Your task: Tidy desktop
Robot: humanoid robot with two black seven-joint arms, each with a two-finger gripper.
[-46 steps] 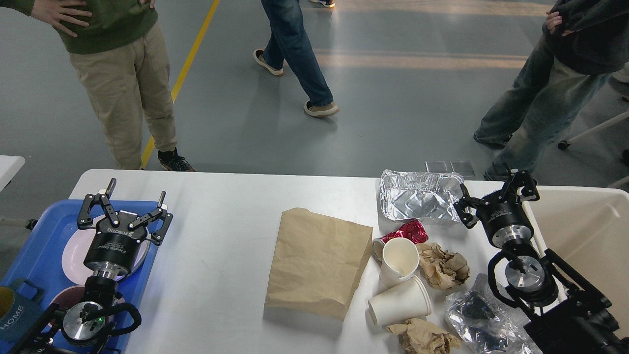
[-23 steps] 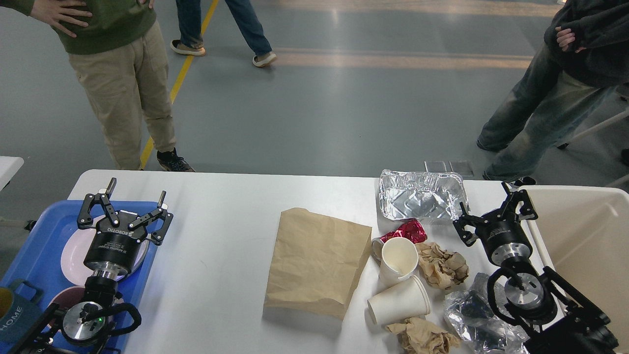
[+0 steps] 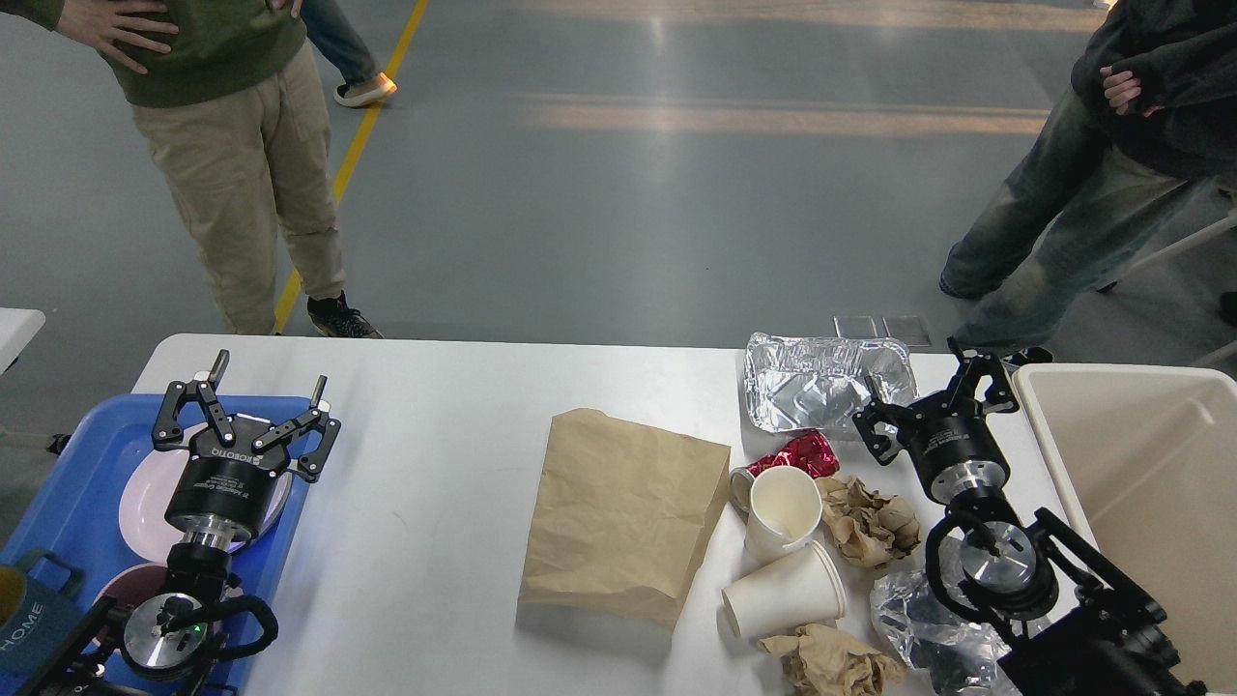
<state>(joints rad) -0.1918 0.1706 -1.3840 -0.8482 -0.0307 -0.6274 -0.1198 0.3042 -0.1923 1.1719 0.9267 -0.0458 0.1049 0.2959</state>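
**Over the foil tray, right jaws spread**

Between my right gripper (image 3: 930,406) fingers, spread wide and empty, sits the near right corner of the foil tray (image 3: 821,391). I'd come down square on its rim and close gently, since thin foil likely crumples, then carry it to the beige bin (image 3: 1140,483). My left gripper (image 3: 253,401) hangs open above the blue tray (image 3: 68,483). Cups, crumpled paper and a paper bag (image 3: 623,512) litter the desktop (image 3: 435,464).

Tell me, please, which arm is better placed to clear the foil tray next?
The right: its open gripper hangs beside the foil tray and the bin; the left gripper is over the blue tray.
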